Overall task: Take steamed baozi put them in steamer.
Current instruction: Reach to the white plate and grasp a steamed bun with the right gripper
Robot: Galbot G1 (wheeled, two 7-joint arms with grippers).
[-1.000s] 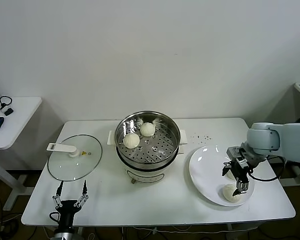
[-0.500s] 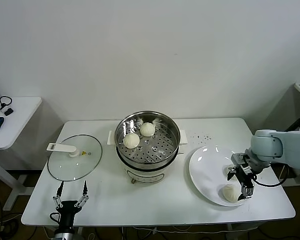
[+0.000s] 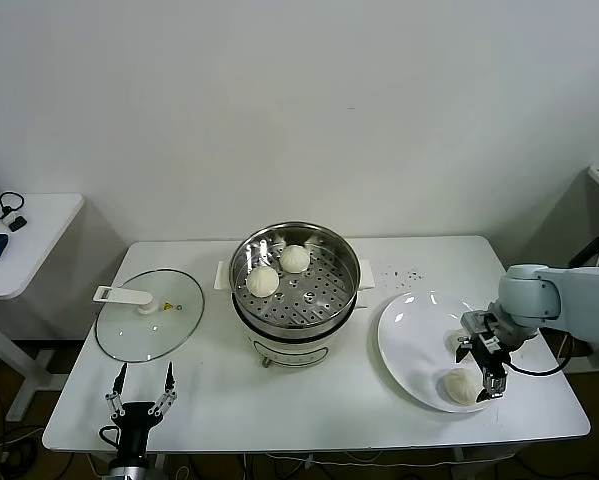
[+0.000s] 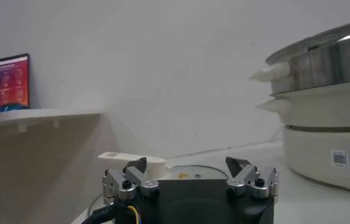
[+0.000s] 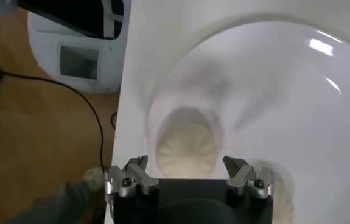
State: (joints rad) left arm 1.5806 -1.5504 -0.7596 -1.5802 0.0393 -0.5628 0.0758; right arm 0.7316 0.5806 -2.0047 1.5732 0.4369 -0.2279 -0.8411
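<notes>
The right gripper (image 3: 487,372) hangs, fingers spread, over a pleated cream-white bun (image 3: 462,385) at five o'clock on the flat white plate (image 3: 409,345). Two buns (image 3: 262,281) sit in the shiny steel steamer (image 3: 295,280). At seven o'clock, the left gripper (image 3: 140,390) idles, fingers spread.

Shiny perforated steel steamer (image 3: 295,275), clear glass lid (image 3: 150,314), glossy white plate (image 3: 411,345), matt pleated baozi (image 5: 187,141).

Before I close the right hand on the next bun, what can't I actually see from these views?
- Second bun on the plate, head view: mostly hidden behind the right hand.
- Contact with the near bun: not settled; the right wrist view only shows a bun ahead of the open fingers.
- Steamer inside, left wrist view: cut off, only the outer wall shows.
</notes>
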